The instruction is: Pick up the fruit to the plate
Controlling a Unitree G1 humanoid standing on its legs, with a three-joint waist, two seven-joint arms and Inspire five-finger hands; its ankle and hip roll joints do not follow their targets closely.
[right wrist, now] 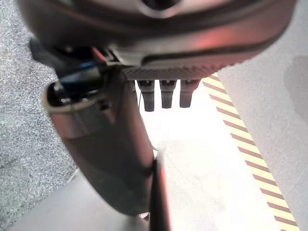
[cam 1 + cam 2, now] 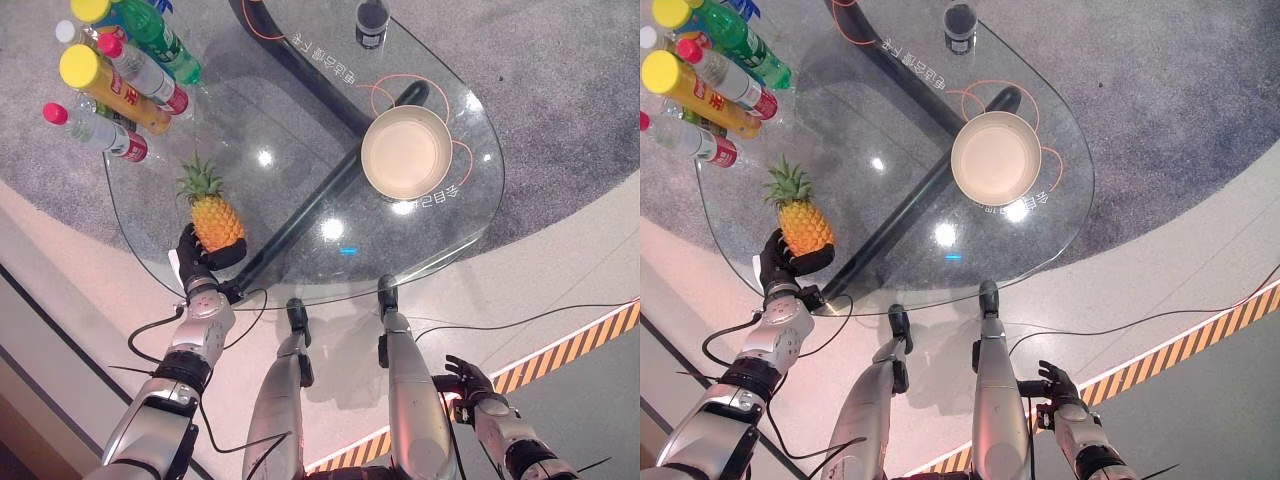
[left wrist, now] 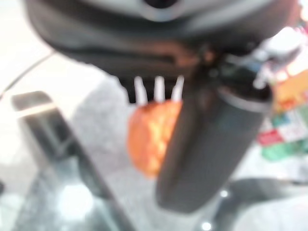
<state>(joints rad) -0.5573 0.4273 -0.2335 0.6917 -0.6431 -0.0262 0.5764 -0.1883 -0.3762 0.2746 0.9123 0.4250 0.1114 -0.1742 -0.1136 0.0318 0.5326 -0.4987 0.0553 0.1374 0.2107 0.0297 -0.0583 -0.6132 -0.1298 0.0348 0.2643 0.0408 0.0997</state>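
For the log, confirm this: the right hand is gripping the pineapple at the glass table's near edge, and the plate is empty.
Not quite: it is the left hand, still open around the pineapple, as the left eye view shows. The right hand hangs off the glass table. The plate is empty.

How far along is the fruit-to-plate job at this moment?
Early stage. Done: the left hand has reached the pineapple at the near left edge of the glass table, its fingers still open round the fruit's base. In hand: the grasp; the pineapple lies on its side by the bottles. Left: carrying it across to the empty plate. The right hand hangs idle off the table.
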